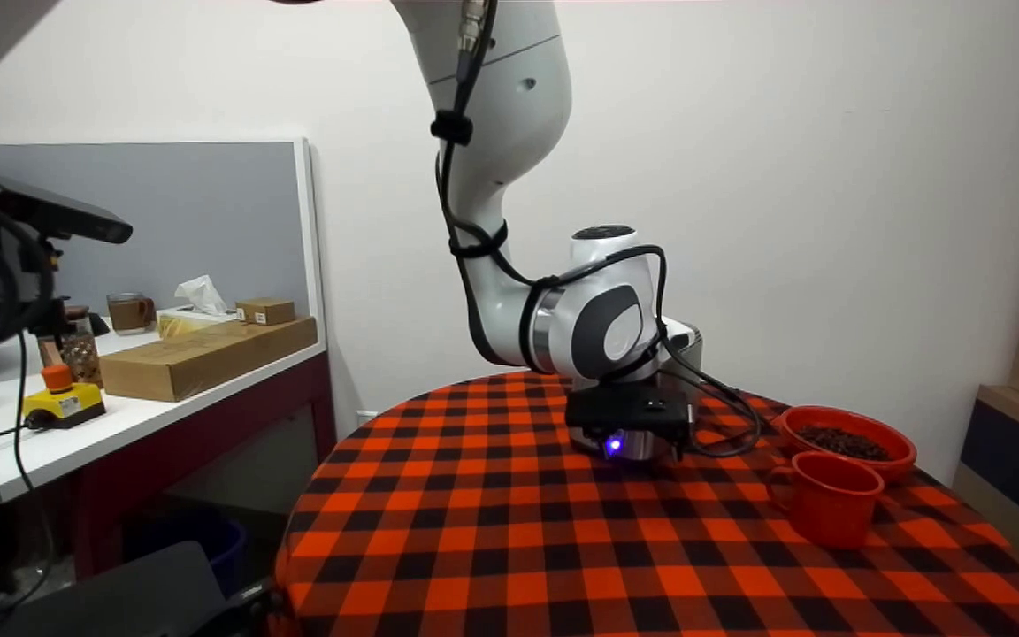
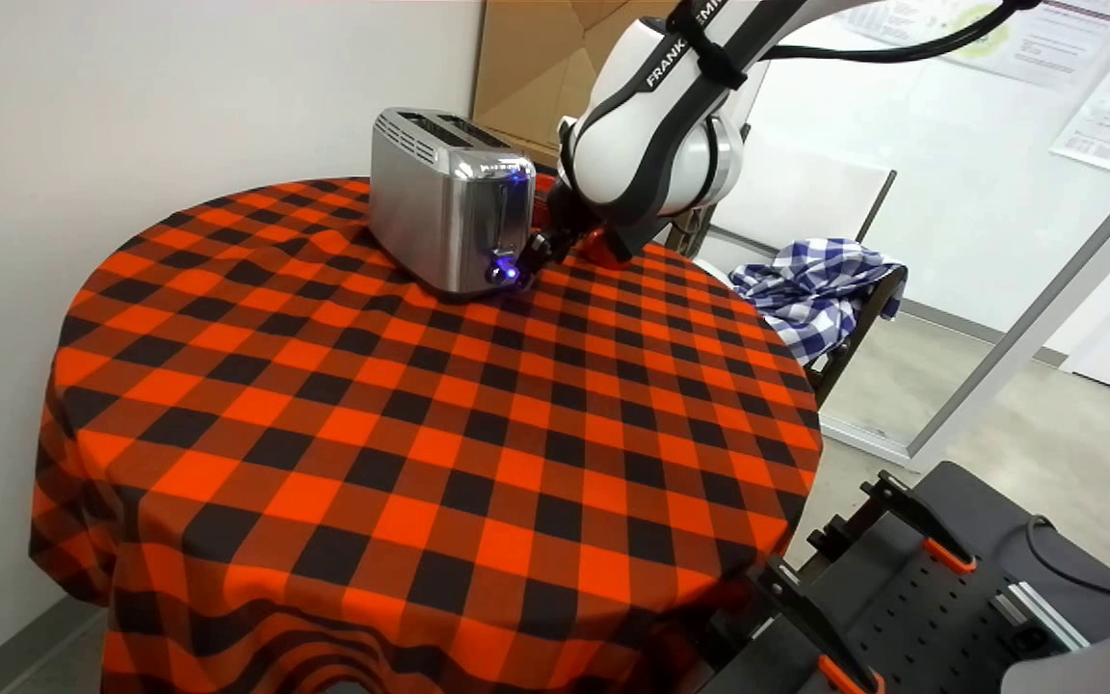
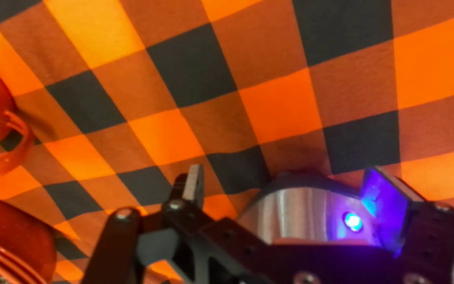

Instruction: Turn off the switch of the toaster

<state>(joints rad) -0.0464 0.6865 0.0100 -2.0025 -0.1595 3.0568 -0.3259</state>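
Toaster (image 2: 420,212), silver and boxy, stands upright on the tabletop (image 2: 343,386), near a white wall (image 2: 179,87), its two dark slots (image 2: 434,128) facing up. A red-and-black checked cloth (image 2: 488,453) covers the tabletop. Low on the toaster's end face, a small round light (image 3: 353,221) glows blue-violet.

The tool (image 3: 286,183) is at that end with its fingers (image 3: 192,187) spread wide; in the wrist view the curved metal shows between them, and the light sits just beside one finger (image 3: 386,205), tinting its pad the same colour. Whether that finger touches the toaster, I cannot tell. The arm (image 2: 651,145) hangs down from above, and in an exterior view it hides much of the toaster.

A red mug (image 1: 835,504) stands upright close to a red bowl (image 1: 901,463) of small brown pieces (image 1: 841,441). Off to the side, a yellow box (image 1: 67,405) with an orange-red button (image 1: 57,378) sits near a long cardboard carton (image 1: 218,358). Beyond the tabletop, a blue-and-white checked cloth (image 2: 820,280) lies rumpled.
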